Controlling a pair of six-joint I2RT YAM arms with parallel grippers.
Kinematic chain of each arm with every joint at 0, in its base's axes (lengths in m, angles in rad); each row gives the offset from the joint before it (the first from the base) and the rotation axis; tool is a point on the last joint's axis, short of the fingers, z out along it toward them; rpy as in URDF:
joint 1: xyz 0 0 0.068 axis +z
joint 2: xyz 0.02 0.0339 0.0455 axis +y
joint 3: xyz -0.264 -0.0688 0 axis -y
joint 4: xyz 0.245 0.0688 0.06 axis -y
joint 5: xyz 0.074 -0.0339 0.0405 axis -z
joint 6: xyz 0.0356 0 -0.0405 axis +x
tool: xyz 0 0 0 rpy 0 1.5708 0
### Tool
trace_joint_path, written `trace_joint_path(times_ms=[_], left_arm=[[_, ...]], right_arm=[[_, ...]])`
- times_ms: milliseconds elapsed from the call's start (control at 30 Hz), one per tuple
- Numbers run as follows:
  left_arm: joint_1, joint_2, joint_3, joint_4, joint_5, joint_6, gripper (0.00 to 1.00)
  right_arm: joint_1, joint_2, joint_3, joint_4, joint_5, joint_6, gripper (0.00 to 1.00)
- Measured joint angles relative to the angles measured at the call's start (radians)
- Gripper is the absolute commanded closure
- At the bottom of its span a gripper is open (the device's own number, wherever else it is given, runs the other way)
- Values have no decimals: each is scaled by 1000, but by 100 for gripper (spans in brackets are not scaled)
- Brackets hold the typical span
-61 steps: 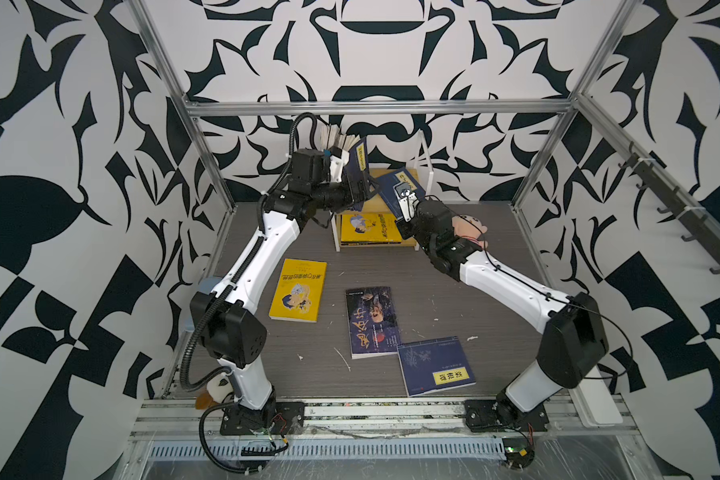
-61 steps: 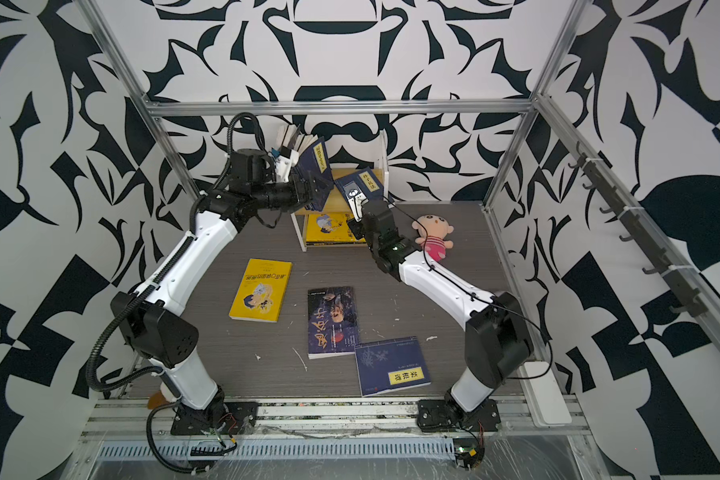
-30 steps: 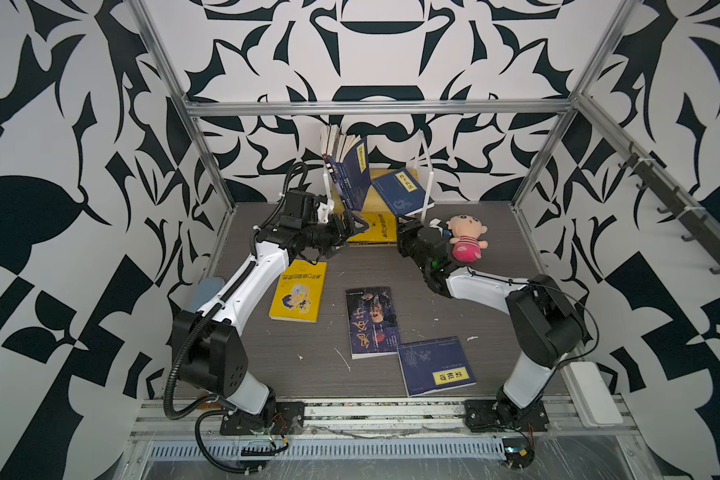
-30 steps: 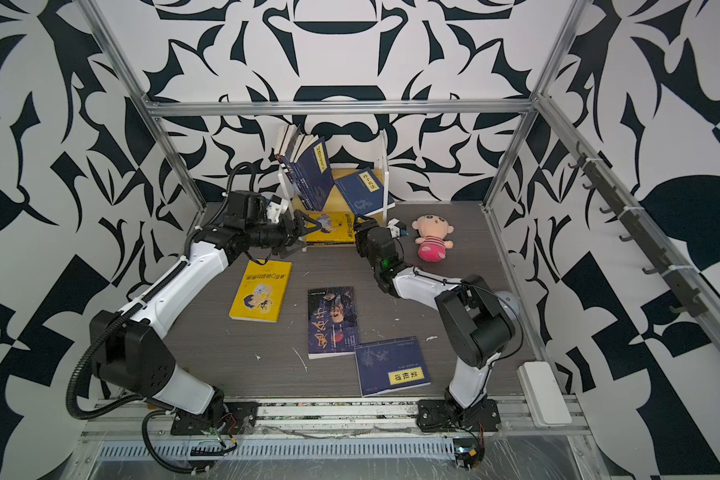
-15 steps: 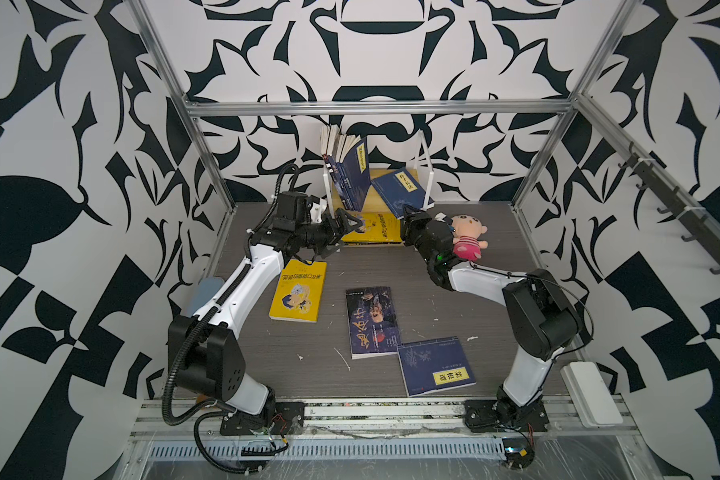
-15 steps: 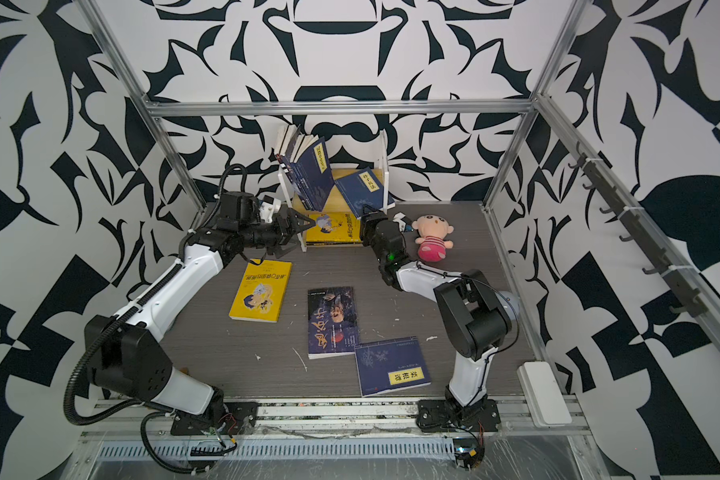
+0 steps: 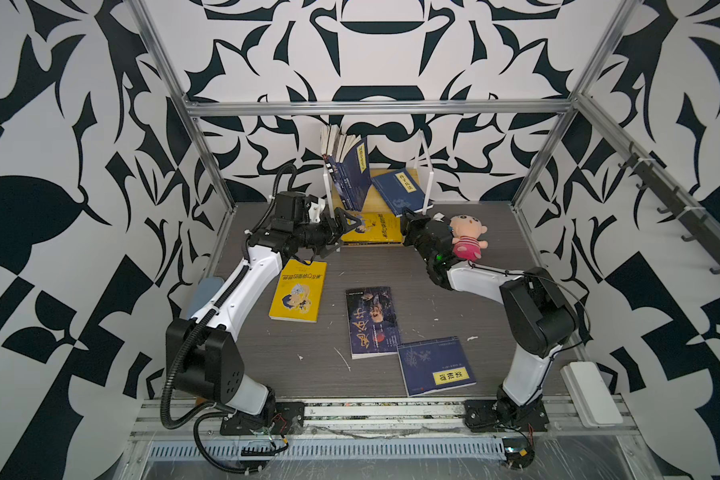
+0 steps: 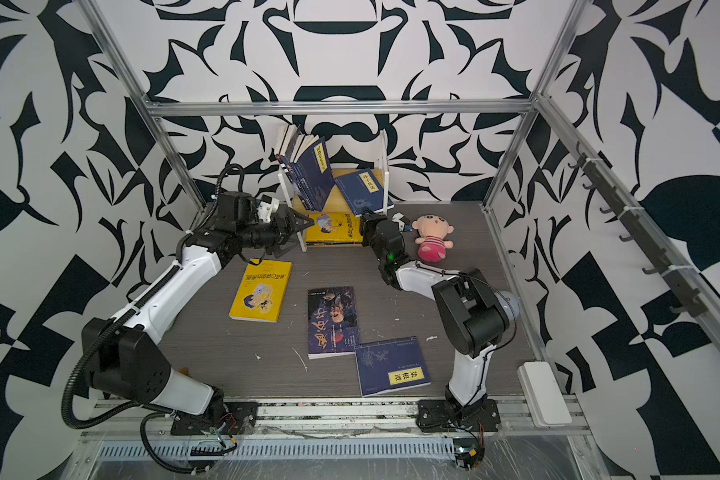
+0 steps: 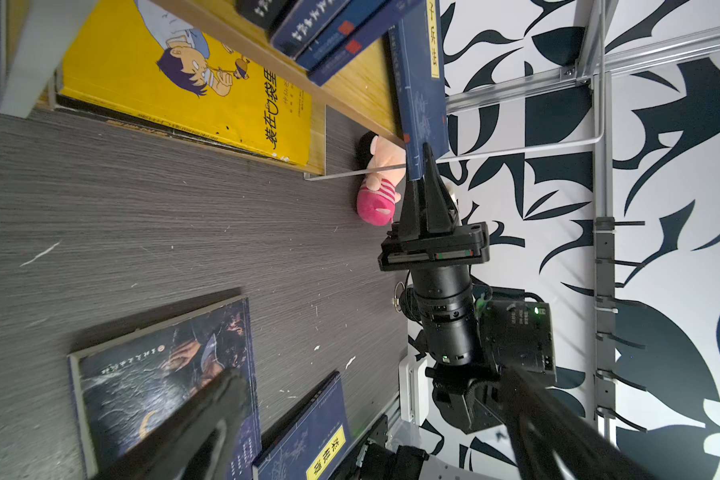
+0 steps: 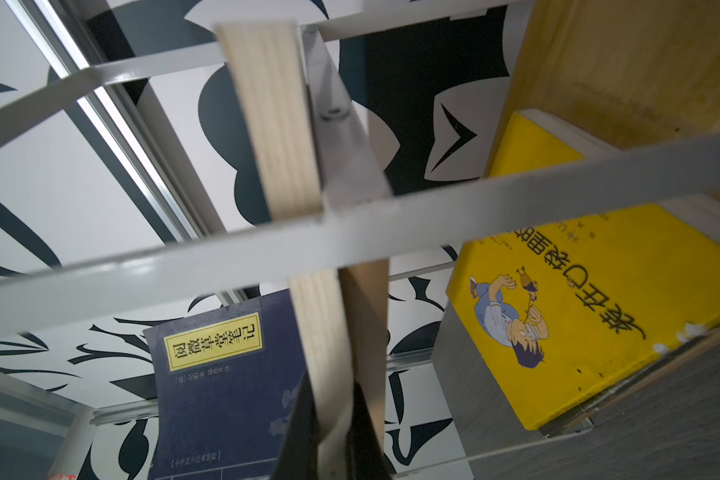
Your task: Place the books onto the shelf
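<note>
Now, shelf: a small two-tier rack of light wooden boards in a thin white metal frame (image 9: 362, 85), standing at the far middle of the dark grey wood-grain table (image 7: 333, 299).
Upper tier: a bunch of navy-blue paperbacks (image 7: 348, 178) stands tilted at the left end. A slanted navy-blue paperback with a yellow title label (image 7: 398, 193) lies at the right end, its near corner past the board's edge.
Lower tier: a bright yellow paperback with a cartoon figure (image 7: 371, 226) lies flat, cover up.
Books off the shelf: another yellow cartoon paperback (image 7: 298, 293) lies flat left of centre. A dark paperback with gold calligraphy (image 7: 373, 322) lies in the middle. A flat navy-blue paperback with a yellow label (image 7: 435, 368) lies near and right, its far corner touching the dark one's near corner.
Left gripper (image 7: 341, 235): spread wide and empty, hovering just off the shelf's near left corner.
Right gripper (image 9: 426, 150): fingers pressed together, tips at the overhanging corner of the slanted paperback. Whether they pinch it cannot be told.
Pink plush doll (image 7: 466, 239): on the table just right of the shelf, beside the right arm's wrist.
</note>
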Motion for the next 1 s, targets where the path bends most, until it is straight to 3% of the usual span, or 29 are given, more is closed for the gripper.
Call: trace_joint_path(times_ms=[333,600,900,1000], left_arm=[[8,24,35,128,65,-13,0],[-26,152,171,271,94,-83,1],[-96,329,381,298,50,-105,0],[-112,367,445,291,16,-95,9]], right_arm=[[1,-49,-81,146,-20,28,100],[1,-49,-82,256,-46,58,100],[11,-45,-77,379,-103,57,100],[20,-33,-69,415,-125,54,100]])
